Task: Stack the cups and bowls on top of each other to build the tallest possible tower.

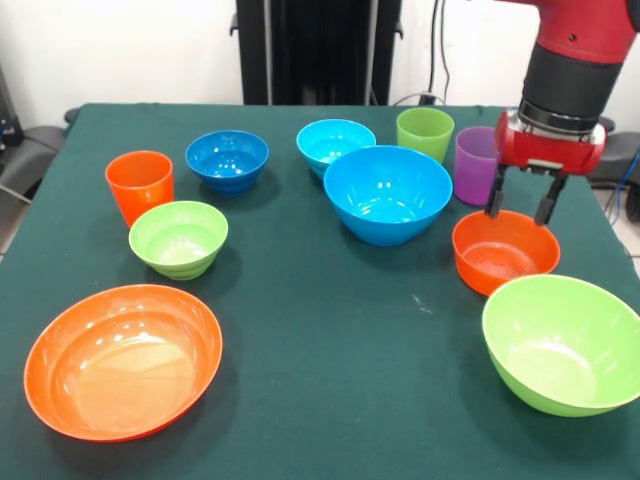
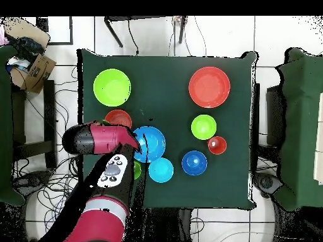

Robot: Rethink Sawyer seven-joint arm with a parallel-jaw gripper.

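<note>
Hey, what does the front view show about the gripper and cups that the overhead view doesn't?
Only the front view shows the gripper open, its jaws both above the small orange bowl's far rim, and the purple cup standing whole beside the green cup.

Only the overhead view shows the arm reaching across the table's edge, hiding the purple cup and most of the green one.

Both show nothing stacked yet, the big blue bowl mid-table, and the large orange bowl and large green bowl.
</note>
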